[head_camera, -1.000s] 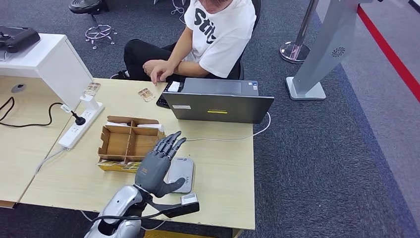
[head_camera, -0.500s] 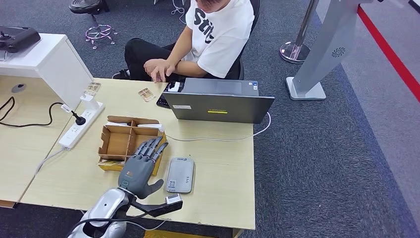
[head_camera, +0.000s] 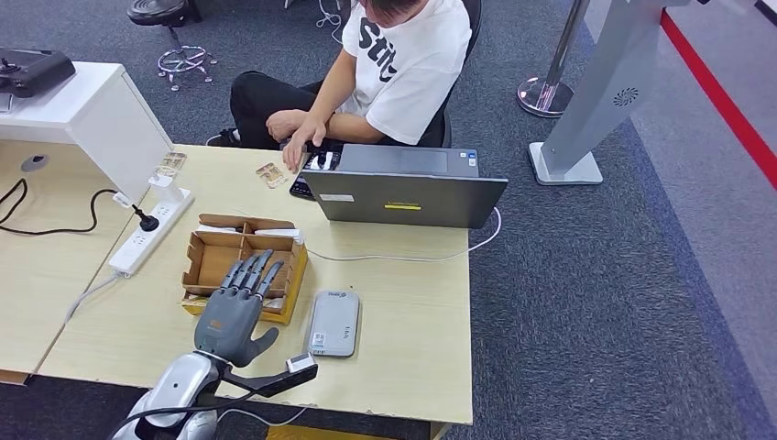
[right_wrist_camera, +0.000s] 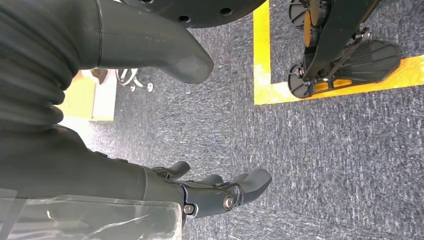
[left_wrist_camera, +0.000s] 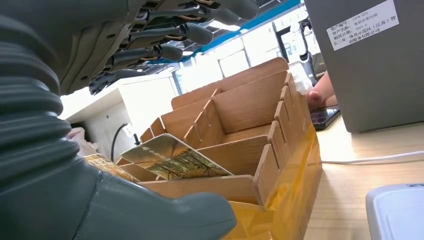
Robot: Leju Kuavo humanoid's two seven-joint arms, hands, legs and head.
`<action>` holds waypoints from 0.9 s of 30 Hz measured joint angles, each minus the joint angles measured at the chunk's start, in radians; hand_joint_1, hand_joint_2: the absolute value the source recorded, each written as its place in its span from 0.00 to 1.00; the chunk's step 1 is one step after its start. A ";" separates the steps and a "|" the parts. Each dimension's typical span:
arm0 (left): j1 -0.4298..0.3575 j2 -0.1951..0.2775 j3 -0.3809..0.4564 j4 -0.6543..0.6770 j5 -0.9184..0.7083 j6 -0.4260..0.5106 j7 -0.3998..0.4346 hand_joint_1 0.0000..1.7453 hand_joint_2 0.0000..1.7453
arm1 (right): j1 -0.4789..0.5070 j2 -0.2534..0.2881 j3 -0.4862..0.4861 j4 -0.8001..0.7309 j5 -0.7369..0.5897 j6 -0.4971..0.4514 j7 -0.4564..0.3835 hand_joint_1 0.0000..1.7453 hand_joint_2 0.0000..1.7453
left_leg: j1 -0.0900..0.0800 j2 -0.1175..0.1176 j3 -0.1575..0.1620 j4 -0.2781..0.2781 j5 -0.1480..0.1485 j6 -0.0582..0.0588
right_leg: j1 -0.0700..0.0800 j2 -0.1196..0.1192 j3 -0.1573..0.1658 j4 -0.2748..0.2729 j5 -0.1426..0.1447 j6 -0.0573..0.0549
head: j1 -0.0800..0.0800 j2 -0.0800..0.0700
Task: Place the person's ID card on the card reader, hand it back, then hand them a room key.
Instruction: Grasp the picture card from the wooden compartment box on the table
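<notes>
My left hand [head_camera: 233, 310] hovers open over the front edge of the cardboard divider box [head_camera: 220, 261], fingers spread and holding nothing. In the left wrist view its fingers [left_wrist_camera: 170, 35] reach above the box [left_wrist_camera: 240, 115], and picture-printed cards [left_wrist_camera: 175, 159] lean in the nearest compartment. The grey card reader [head_camera: 333, 323] lies flat on the table just right of the hand, with nothing on it. A small tan card [head_camera: 269, 174] lies on the table near the seated person [head_camera: 403, 64], whose hand [head_camera: 307, 147] rests by the laptop. My right hand [right_wrist_camera: 220, 192] hangs open over the carpet.
A grey laptop [head_camera: 403, 188] stands open at the far side, its cable running across the table. A white power strip [head_camera: 151, 229] and a white cabinet [head_camera: 92, 115] are to the left. Another small card [head_camera: 169, 165] lies near the cabinet. The table's right edge [head_camera: 469, 321] drops to carpet.
My left hand has drawn left and back, from over the card reader to the front of the divider box. The person's hand has shifted toward the laptop.
</notes>
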 joint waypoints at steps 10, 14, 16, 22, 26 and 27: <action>0.001 -0.003 0.007 0.000 -0.068 0.022 0.052 0.00 1.00 | 0.000 0.000 -0.013 0.000 0.013 0.000 0.002 0.00 1.00 | 0.000 0.000 0.000 0.000 0.000 0.000 | 0.000 0.000 0.000 0.000 0.000 0.000 | 0.000 0.000; 0.001 -0.007 0.025 0.002 -0.119 0.029 0.102 0.00 1.00 | 0.000 0.000 -0.019 0.000 0.022 0.000 0.007 0.00 1.00 | 0.000 0.000 0.000 0.000 0.000 0.000 | 0.000 0.000 0.000 0.000 0.000 0.000 | 0.000 0.000; 0.001 -0.012 0.037 0.005 -0.134 0.029 0.124 0.00 1.00 | 0.000 0.000 -0.023 0.000 0.027 0.000 0.008 0.00 1.00 | 0.000 0.000 0.000 0.000 0.000 0.000 | 0.000 0.000 0.000 0.000 0.000 0.000 | 0.000 0.000; 0.001 -0.021 0.056 0.012 -0.143 0.027 0.140 0.00 1.00 | 0.000 0.000 -0.027 0.000 0.034 0.000 0.008 0.00 1.00 | 0.000 0.000 0.000 0.000 0.000 0.000 | 0.000 0.000 0.000 0.000 0.000 0.000 | 0.000 0.000; 0.001 -0.024 0.062 0.014 -0.144 0.014 0.146 0.00 1.00 | 0.000 0.000 -0.030 0.000 0.036 0.000 0.008 0.00 1.00 | 0.000 0.000 0.000 0.000 0.000 0.000 | 0.000 0.000 0.000 0.000 0.000 0.000 | 0.000 0.000; 0.000 -0.026 0.064 0.015 -0.144 0.008 0.149 0.00 1.00 | 0.000 0.000 -0.031 0.000 0.037 0.000 0.008 0.00 1.00 | 0.000 0.000 0.000 0.000 0.000 0.000 | 0.000 0.000 0.000 0.000 0.000 0.000 | 0.000 0.000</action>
